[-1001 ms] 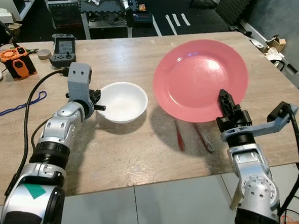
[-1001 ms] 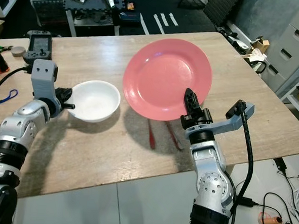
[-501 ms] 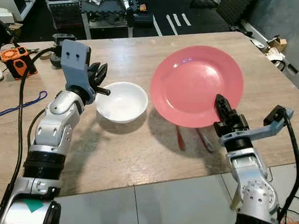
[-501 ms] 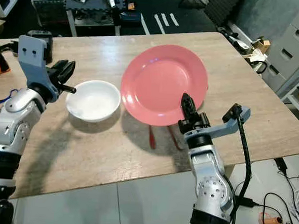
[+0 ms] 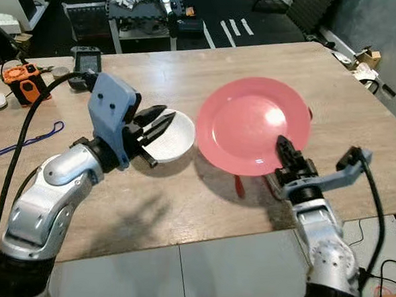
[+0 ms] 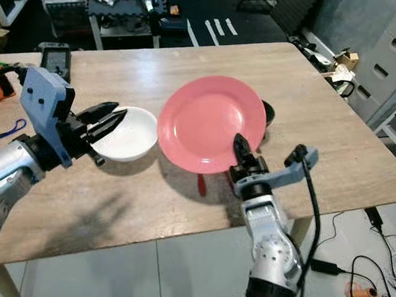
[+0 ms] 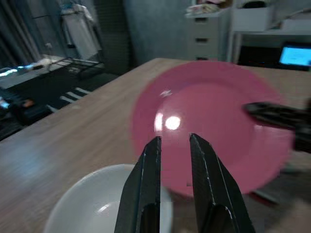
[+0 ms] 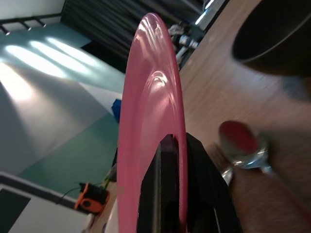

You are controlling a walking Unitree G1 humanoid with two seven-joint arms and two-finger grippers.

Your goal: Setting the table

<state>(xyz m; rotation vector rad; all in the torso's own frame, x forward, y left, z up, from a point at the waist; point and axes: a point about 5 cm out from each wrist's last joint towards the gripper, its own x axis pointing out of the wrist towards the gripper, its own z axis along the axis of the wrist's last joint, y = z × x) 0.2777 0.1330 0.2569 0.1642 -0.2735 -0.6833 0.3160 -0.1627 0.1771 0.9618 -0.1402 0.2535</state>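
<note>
A pink plate [image 5: 250, 121] is held tilted just above the wooden table [image 5: 180, 215], with my right gripper [image 5: 283, 144] shut on its near rim; the right wrist view shows that rim [image 8: 150, 87] edge-on between the fingers. Under the plate lie a red-handled spoon [image 8: 241, 141] and another utensil. A white bowl [image 5: 175, 139] stands on the table left of the plate. My left gripper [image 5: 166, 115] hovers over the bowl's near side, open and holding nothing, pointing toward the plate [image 7: 214, 116].
A black bowl [image 6: 268, 112] sits behind the plate's right edge. At the far left of the table are an orange device [image 5: 20, 84], a black controller [image 5: 86, 58] and a blue cord [image 5: 31, 135]. The table's front edge is close to me.
My left gripper has risen and swung over the white bowl toward the plate. My right gripper has lowered the pink plate closer to the table.
</note>
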